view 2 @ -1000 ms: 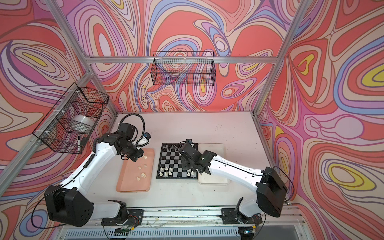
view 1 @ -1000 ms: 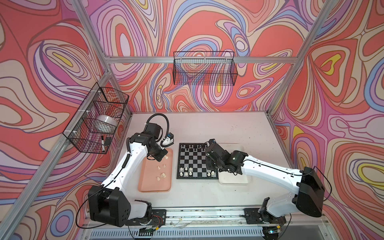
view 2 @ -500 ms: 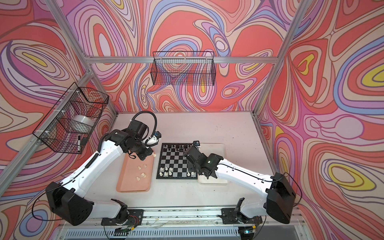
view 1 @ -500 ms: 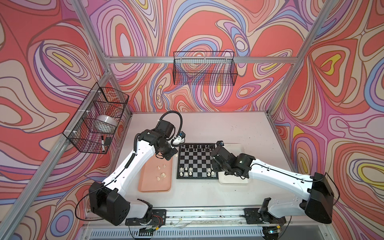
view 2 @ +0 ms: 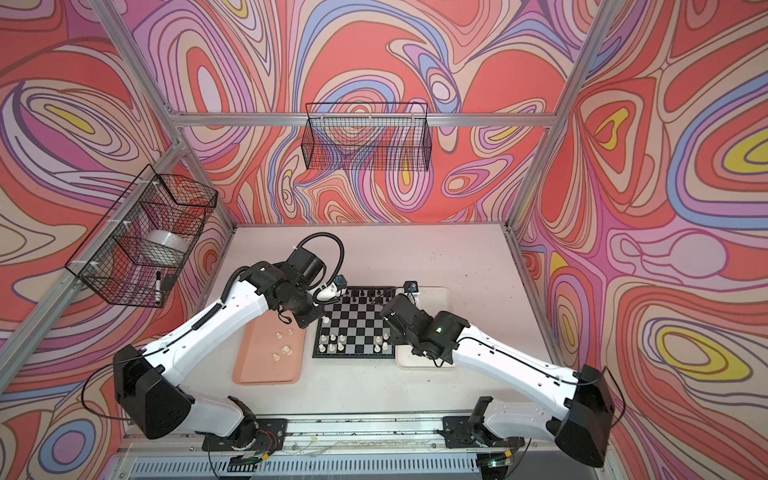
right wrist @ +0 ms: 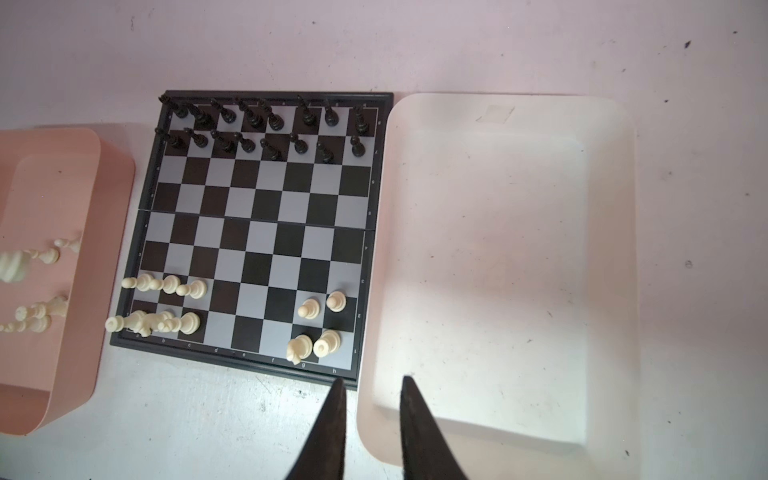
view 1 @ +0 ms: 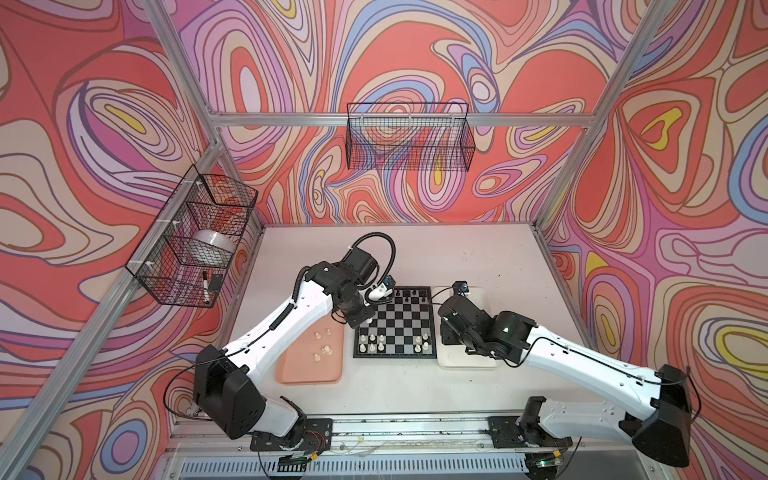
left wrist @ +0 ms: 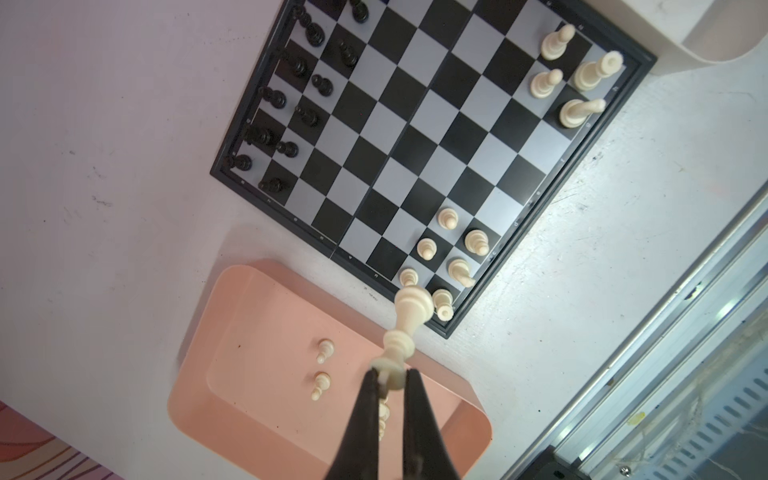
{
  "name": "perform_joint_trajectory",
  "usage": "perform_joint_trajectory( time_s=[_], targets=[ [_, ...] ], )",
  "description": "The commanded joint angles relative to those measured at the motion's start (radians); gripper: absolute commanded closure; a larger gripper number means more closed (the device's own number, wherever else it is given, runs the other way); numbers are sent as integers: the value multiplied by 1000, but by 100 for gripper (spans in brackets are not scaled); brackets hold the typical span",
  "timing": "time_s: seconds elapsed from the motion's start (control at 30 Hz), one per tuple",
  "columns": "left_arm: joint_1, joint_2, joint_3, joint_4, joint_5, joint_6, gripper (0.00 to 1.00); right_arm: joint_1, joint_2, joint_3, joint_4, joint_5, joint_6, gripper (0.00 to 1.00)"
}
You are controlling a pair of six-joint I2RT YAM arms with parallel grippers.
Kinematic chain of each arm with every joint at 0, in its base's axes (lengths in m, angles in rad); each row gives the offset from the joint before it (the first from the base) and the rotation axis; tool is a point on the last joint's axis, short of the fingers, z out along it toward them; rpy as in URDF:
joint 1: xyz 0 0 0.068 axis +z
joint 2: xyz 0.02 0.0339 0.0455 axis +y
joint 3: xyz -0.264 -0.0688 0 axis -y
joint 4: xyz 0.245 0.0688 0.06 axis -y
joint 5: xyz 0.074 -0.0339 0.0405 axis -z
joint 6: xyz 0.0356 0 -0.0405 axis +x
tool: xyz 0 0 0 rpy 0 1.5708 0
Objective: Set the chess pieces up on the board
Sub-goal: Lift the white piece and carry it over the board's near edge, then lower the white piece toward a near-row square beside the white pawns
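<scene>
Black chessmen (right wrist: 253, 120) fill the board's (right wrist: 266, 232) two far rows; cream chessmen (right wrist: 309, 308), seemingly upright, cluster at its near corners.

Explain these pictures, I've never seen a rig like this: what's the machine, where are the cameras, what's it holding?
Two white-and-black robot arms work at a pale table. Two pictures look down from overhead; two come from wrist cameras. On the table lie a small black-and-grey chessboard, a pink plastic tray with loose cream chess pieces, and a white plastic tray. Black pieces line the board's far two rows; some cream ones stand near. The left gripper pinches a tall cream chess piece; the right gripper is open, holding nothing.
</scene>
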Motion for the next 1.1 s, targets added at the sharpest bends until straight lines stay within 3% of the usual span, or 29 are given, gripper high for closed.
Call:
perform_joint_trajectory(
  time_s=[0.0, 0.4, 1.07],
  targets=[
    [-50, 31, 32, -4, -19, -19, 90, -10, -65, -27, -65, 38, 32, 77],
    [-189, 144, 23, 71, -35, -10, 90, -10, -145, -61, -111, 37, 63, 77],
    [-243, 269, 21, 124, -16, 5, 90, -10, -151, -82, -109, 33, 80, 77]
  ],
)
